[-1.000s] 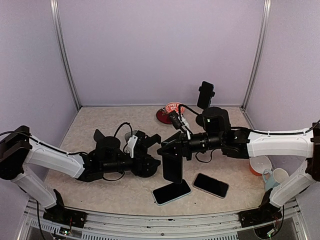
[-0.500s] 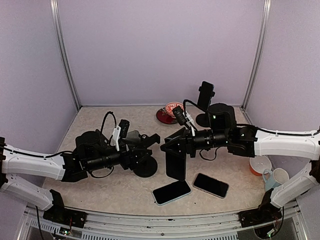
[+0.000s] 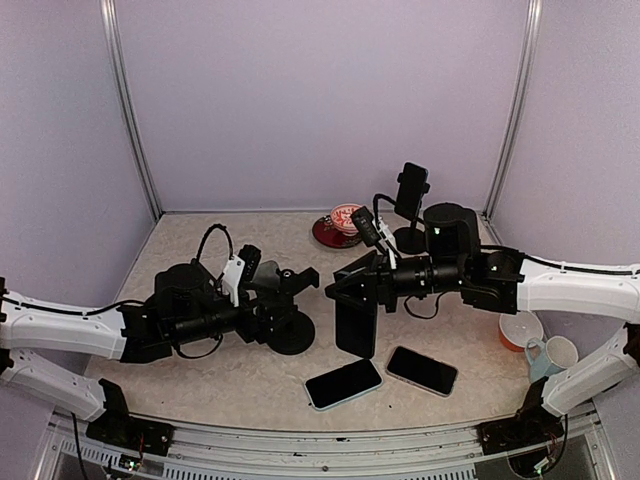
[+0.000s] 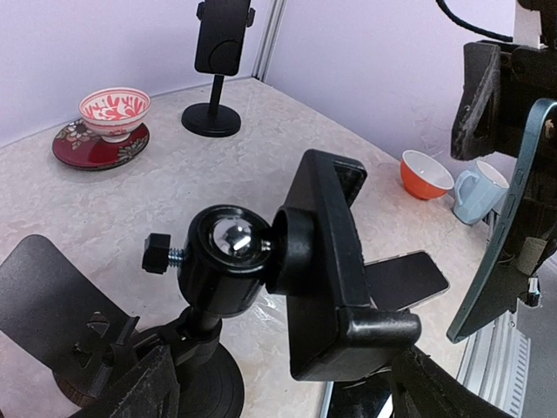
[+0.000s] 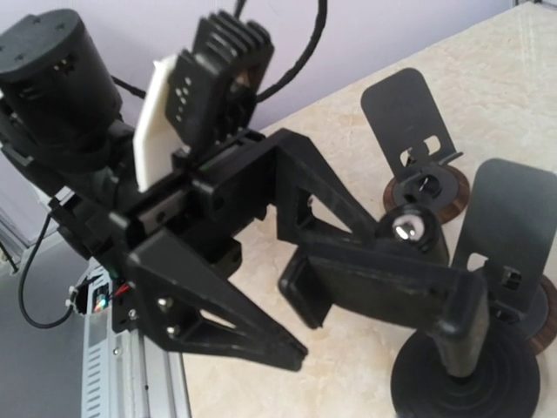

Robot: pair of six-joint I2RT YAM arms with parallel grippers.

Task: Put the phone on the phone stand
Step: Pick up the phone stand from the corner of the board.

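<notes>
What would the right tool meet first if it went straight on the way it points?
Probably the cradle of the phone stand, straight ahead; the left tool flanks it. Depth is unclear.

Beige speckled table (image 3: 190, 248) bears the phone stand (image 3: 292, 338) left of centre. A pale-edged phone (image 3: 343, 383) and a dark phone (image 3: 422, 370) lie flat near the front. At the rear are a red saucer (image 3: 326, 236) and a second stand (image 3: 408, 239).

both arms reach inward, low; left claw (image 3: 294, 289) spread wide; right claw (image 3: 346, 291) clamped
</notes>
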